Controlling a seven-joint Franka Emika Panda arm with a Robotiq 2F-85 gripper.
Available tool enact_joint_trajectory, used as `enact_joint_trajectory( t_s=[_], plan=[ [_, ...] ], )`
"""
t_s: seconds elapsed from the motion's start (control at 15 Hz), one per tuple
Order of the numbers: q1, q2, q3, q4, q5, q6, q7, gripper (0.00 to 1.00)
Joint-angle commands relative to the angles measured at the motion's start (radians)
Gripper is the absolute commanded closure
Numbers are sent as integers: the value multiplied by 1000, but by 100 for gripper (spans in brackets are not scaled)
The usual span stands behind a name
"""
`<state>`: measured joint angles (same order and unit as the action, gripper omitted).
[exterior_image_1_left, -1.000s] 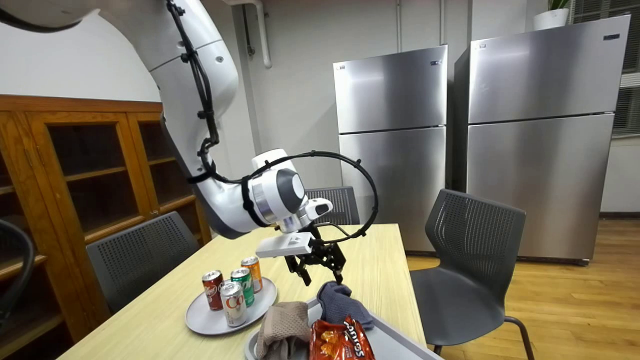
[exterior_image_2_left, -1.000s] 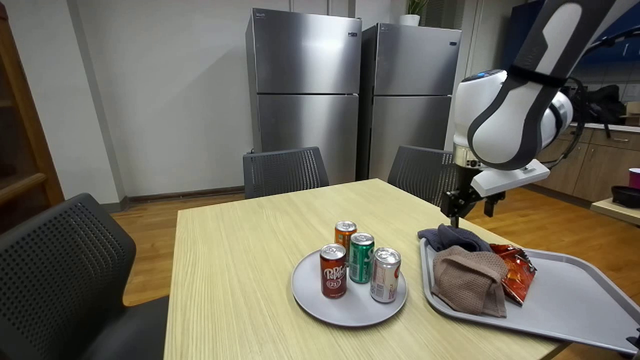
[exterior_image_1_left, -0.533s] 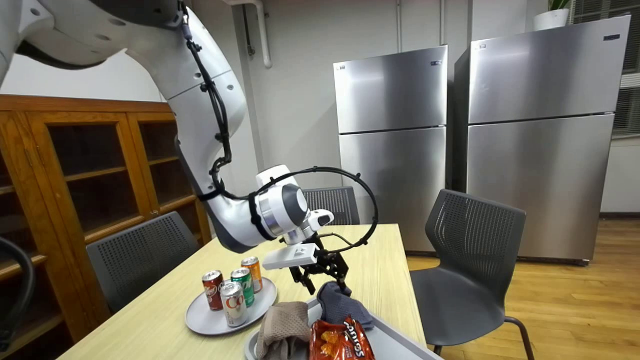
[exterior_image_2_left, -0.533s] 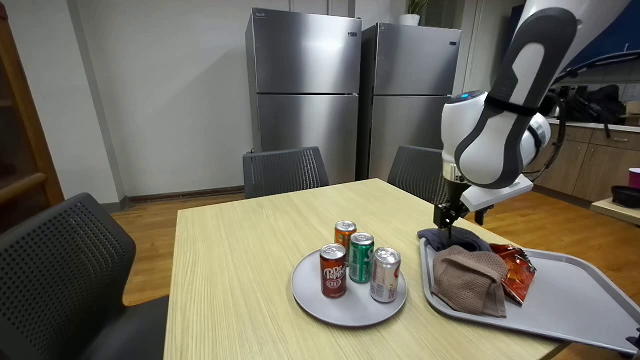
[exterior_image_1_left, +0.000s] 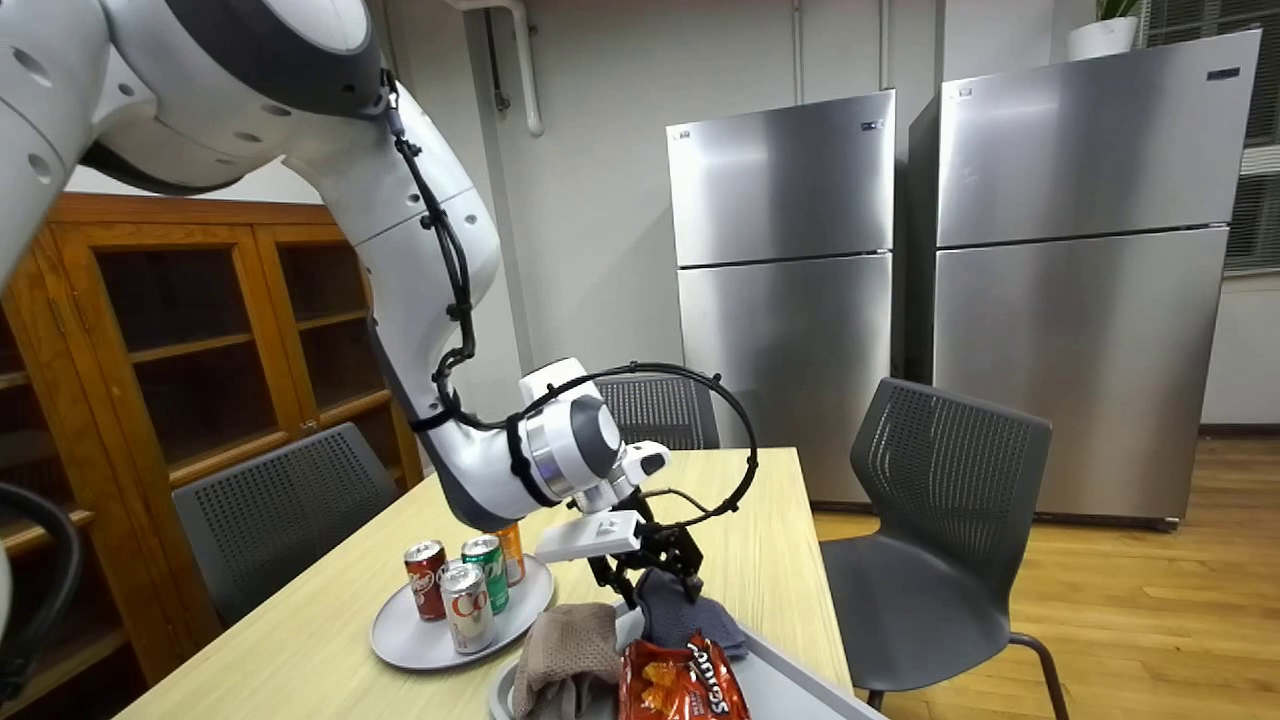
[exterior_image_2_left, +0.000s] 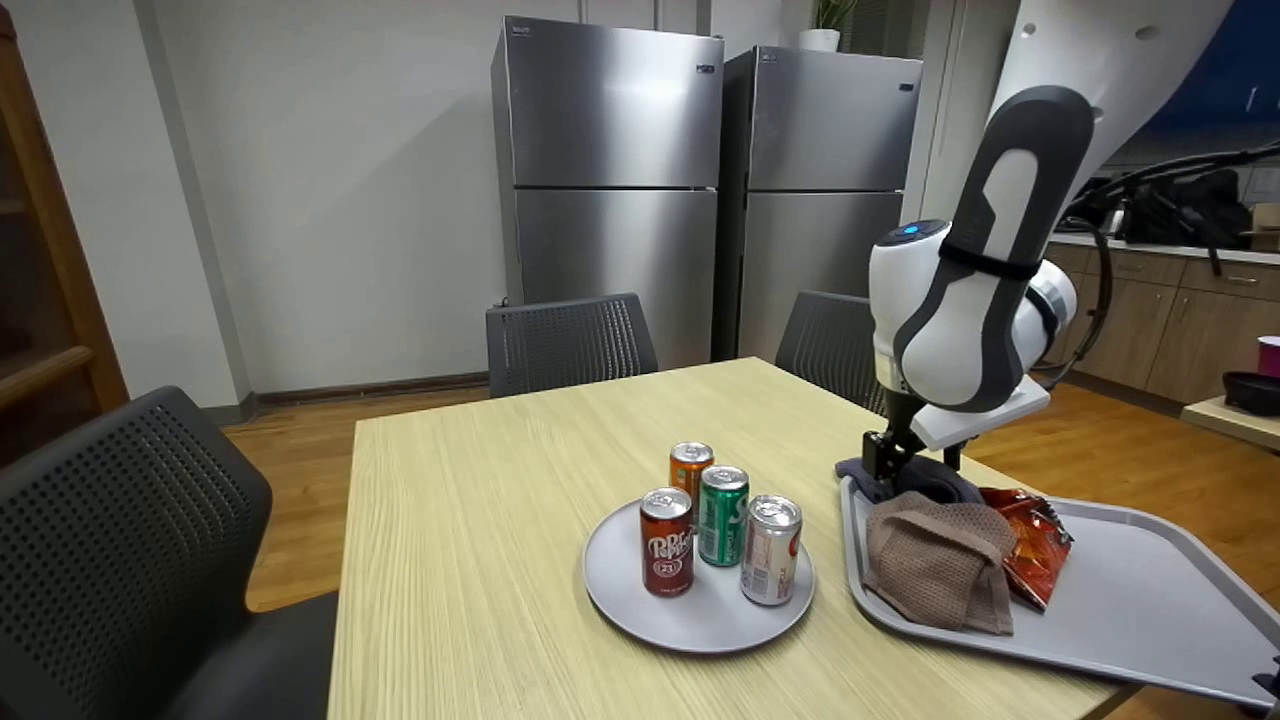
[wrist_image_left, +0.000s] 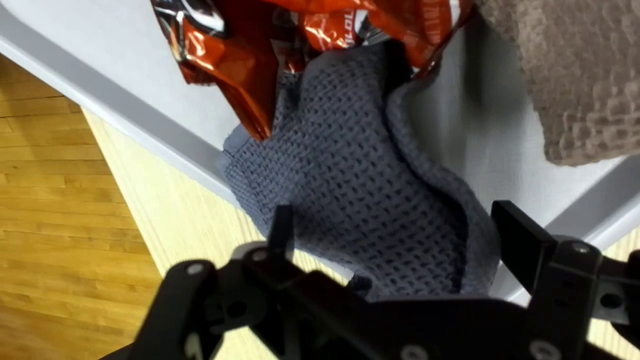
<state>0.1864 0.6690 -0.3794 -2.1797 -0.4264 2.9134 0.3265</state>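
My black two-fingered gripper (wrist_image_left: 392, 225) points downward, its jaws spread wide apart, and between them lies a crumpled, slate-blue waffle-knit cloth (wrist_image_left: 360, 185). In the wrist view my fingertips (wrist_image_left: 520, 235) stand at either side of it, one just beside its folded edge; I cannot tell whether either one touches the weave, but I am not pinching it. The cloth sits at the end of a shallow, light grey rectangular tray (exterior_image_2_left: 1150, 580) and drapes over the rim there. A crinkled, shiny red-orange foil snack bag (wrist_image_left: 235, 55) lies against it, one corner resting on the knit. Near both, on the same tray, I see a bunched brown waffle-knit cloth (wrist_image_left: 585, 85).

The tray rests on a pale wood-grain table (exterior_image_2_left: 480, 520). Just beside it is a round, flat grey plate (exterior_image_2_left: 690, 628) bearing four upright metal drink cans: a silver can (exterior_image_2_left: 771, 555), a green can (exterior_image_2_left: 722, 525), a dark red can (exterior_image_2_left: 667, 545) and an orange can (exterior_image_2_left: 691, 465). In an exterior view my wrist partly covers the orange one.

Farther out, dark grey chairs with perforated backs (exterior_image_1_left: 950, 480) stand around the table. Beyond are a brown wooden cabinet with glass panes (exterior_image_1_left: 180, 330) and two tall stainless-steel refrigerators (exterior_image_1_left: 785, 200); a white plant pot (exterior_image_1_left: 1100, 38) shows above one of them.
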Motion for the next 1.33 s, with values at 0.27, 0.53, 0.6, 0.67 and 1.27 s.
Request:
enact_joint_trajectory(
  t_s=[0.27, 0.53, 0.6, 0.67, 1.27],
  plan=[
    [76, 59, -85, 36, 36, 22, -8, 25],
    [94, 68, -104, 31, 41, 35, -10, 51],
    [98, 70, -108, 30, 42, 37, -11, 60],
    [101, 71, -111, 29, 44, 39, -12, 66],
    [126, 26, -140, -6, 63, 49, -29, 98]
  ],
)
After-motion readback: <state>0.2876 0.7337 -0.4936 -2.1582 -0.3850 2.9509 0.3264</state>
